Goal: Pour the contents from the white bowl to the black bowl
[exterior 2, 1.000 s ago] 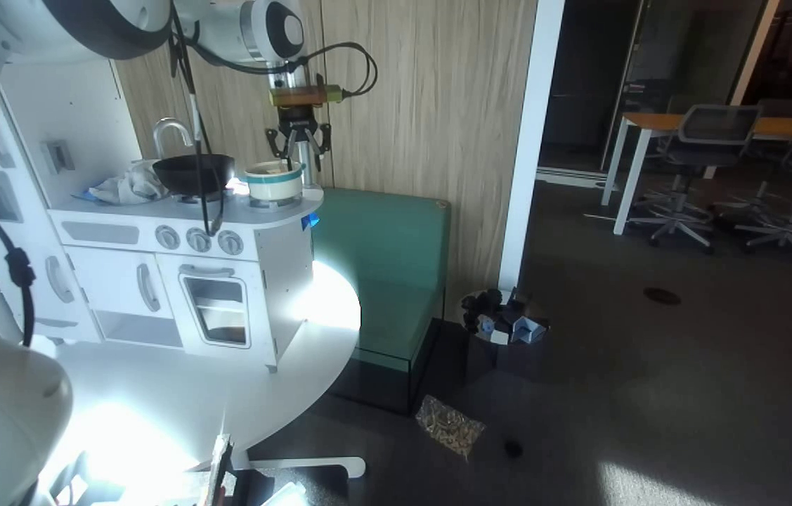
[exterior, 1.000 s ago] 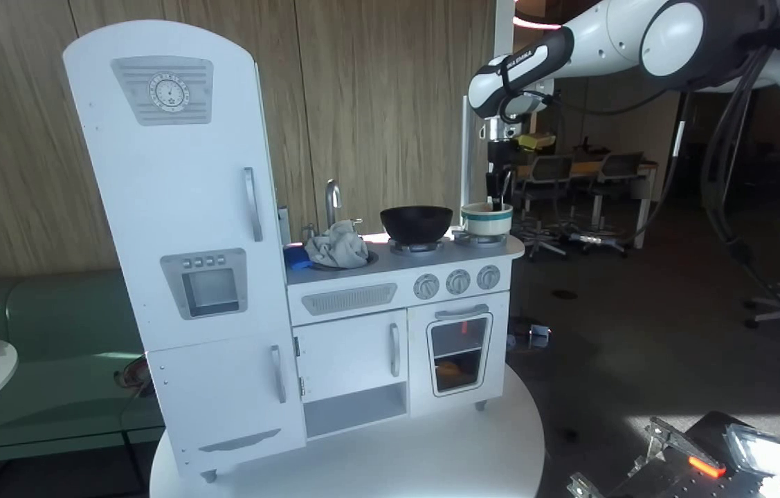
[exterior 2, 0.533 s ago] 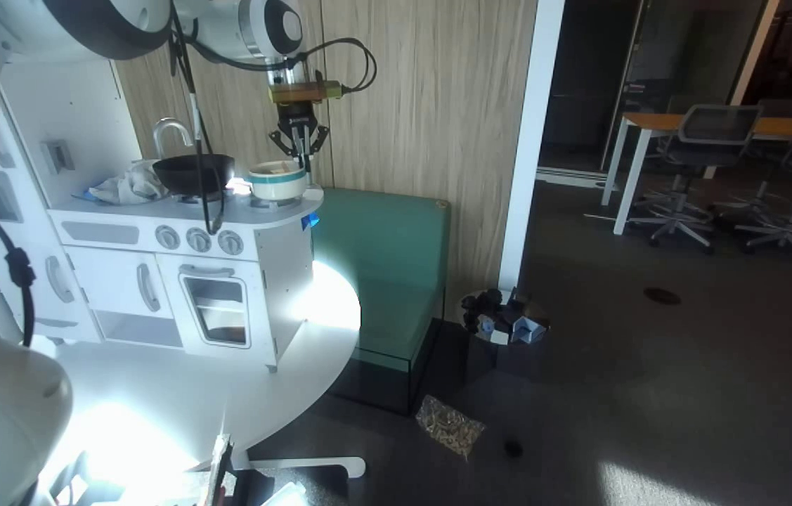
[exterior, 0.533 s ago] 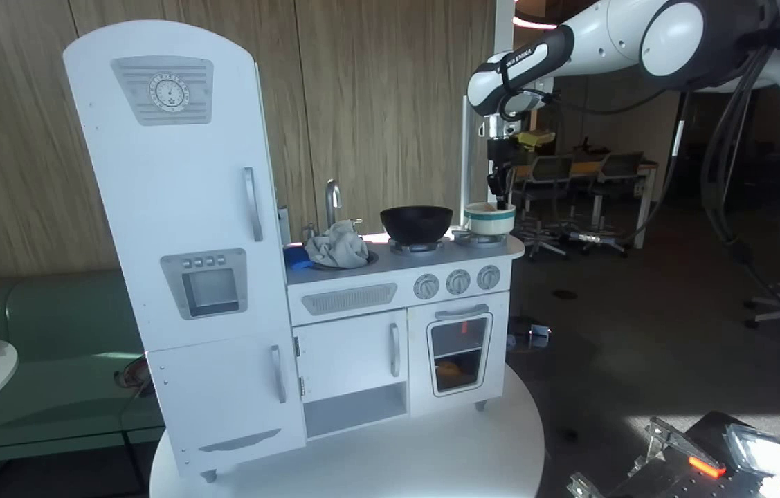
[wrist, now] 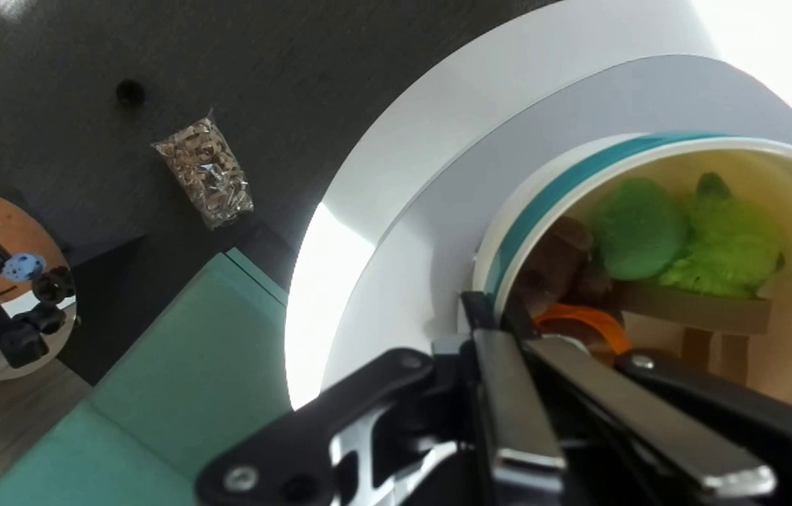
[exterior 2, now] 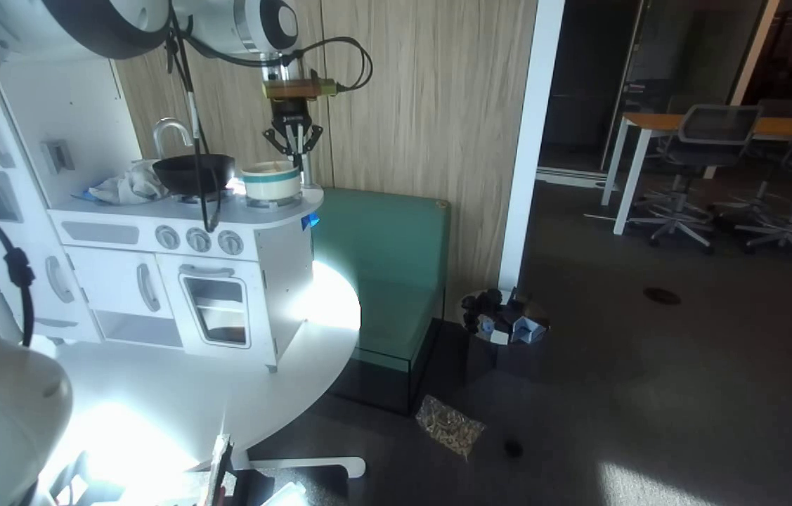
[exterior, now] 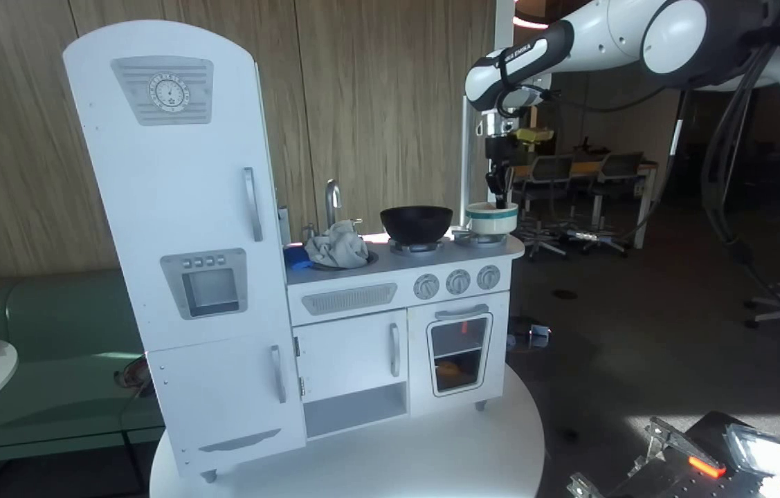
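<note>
While “EMIKA” reads along the arm (exterior: 604,38), the pincer (wrist: 497,313) grips the white bowl (exterior 2: 271,188) by its rim

Glossy wht rounded-shell robot arm (exterior: 614,31) incl. dk-grey joint housing (exterior: 730,45), flat wht round cap (exterior: 673,38) & "EMIKA" lettering (exterior: 520,53). Thick blk cables (exterior 2: 28,313) run along ext. Silver cylindrical metal collar (exterior: 498,124) sits abv. yellow-brown box module (exterior 2: 290,89). Blk linkage gripper (wrist: 497,316) has grey metal finger bars (wrist: 516,400), blk side links (wrist: 318,414) & silver rd-head screws (wrist: 240,478).

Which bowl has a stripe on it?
The white bowl, the one the gripper pinches: a teal band runs around its outside. The black bowl shows no stripe.
</note>
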Motion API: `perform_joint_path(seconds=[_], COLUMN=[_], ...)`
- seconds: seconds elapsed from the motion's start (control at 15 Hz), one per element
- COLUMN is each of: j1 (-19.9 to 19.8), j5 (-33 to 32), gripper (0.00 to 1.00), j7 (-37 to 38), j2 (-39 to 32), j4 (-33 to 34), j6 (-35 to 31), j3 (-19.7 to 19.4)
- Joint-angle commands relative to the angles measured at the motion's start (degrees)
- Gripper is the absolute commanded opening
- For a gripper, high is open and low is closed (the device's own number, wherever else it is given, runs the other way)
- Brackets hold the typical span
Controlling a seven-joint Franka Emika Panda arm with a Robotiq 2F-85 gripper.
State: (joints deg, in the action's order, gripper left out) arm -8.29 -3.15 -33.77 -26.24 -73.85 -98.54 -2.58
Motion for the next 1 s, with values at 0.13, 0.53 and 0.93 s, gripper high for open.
perform_joint_path(seconds=[0.13, 0.53, 0.93], j1=[0.67, 4.83, 10.33], j5=[-0.62, -7.20, -18.22], gripper=[0.03, 0.03, 0.03], j7=[3.15, 8.09, 10.47], j2=[2.40, 5.15, 6.06], j4=[0.59, 0.52, 4.34], j6=[2.94, 5.46, 12.16], j3=[1.10, 1.39, 1.99])
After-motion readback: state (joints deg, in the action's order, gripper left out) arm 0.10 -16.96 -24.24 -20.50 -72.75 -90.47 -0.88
